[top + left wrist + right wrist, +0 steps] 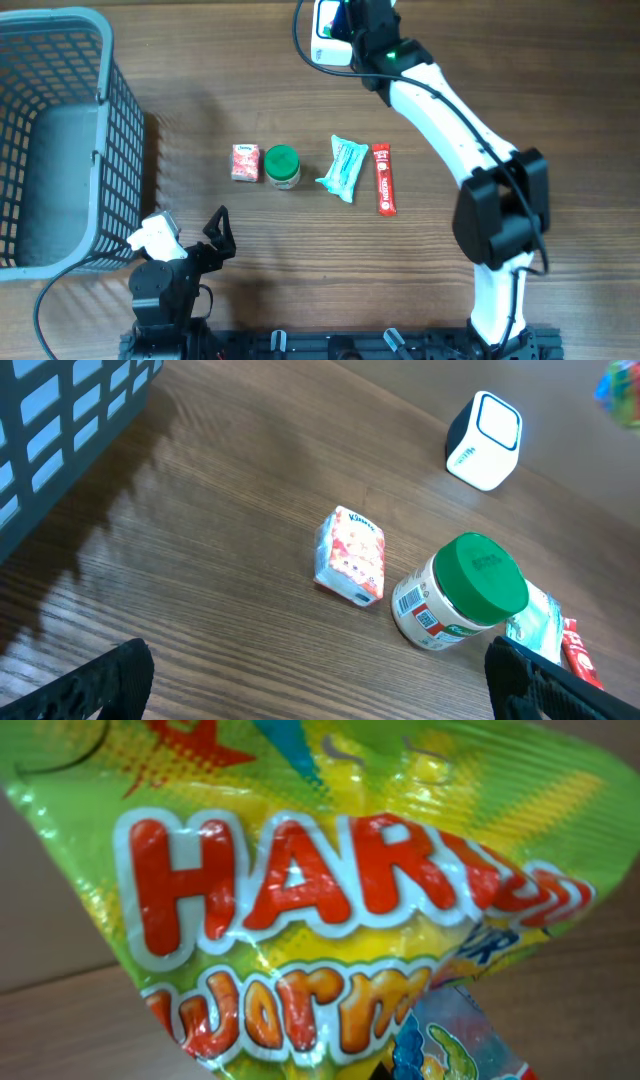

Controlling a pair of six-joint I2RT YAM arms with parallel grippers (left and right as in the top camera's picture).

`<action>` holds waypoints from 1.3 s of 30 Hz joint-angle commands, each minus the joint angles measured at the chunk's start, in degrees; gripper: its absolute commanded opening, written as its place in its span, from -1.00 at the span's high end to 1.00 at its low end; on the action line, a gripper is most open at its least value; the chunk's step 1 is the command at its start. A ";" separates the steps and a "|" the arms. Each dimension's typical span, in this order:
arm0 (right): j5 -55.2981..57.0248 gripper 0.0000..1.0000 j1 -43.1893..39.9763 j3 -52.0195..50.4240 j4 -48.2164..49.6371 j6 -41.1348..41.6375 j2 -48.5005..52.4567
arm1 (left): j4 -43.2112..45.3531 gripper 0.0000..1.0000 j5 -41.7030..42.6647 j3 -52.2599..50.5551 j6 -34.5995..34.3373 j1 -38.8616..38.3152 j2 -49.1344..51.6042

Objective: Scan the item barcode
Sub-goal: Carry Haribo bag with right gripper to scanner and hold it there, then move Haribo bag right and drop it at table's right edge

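Note:
A yellow-green Haribo worms candy bag [330, 890] fills the right wrist view, and it hides the fingers that hold it. My right gripper [352, 22] is shut on this bag at the table's far edge, right beside the white barcode scanner [328, 42]. In the left wrist view the scanner [485, 440] stands on the wood, with a blurred corner of the bag [620, 390] hanging to its right. My left gripper [320, 700] is open near the front edge, nothing between its fingers.
In a row mid-table lie a tissue pack [245, 162], a green-lidded jar [282, 167], a teal packet [343, 168] and a red stick pack [384, 179]. A grey basket [110, 150] stands at the left.

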 commanded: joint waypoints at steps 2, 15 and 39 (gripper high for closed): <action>3.06 0.90 -0.20 3.85 6.67 -2.21 5.53 | 0.13 -1.00 -0.76 -0.39 0.55 0.44 -0.17; 3.45 0.90 -0.96 15.65 8.74 -1.05 16.11 | 0.13 -1.00 -0.76 -0.39 0.55 0.44 -0.17; 16.35 0.91 -36.15 24.02 -48.41 2.12 2.05 | 0.13 -1.00 -0.76 -0.39 0.55 0.44 -0.17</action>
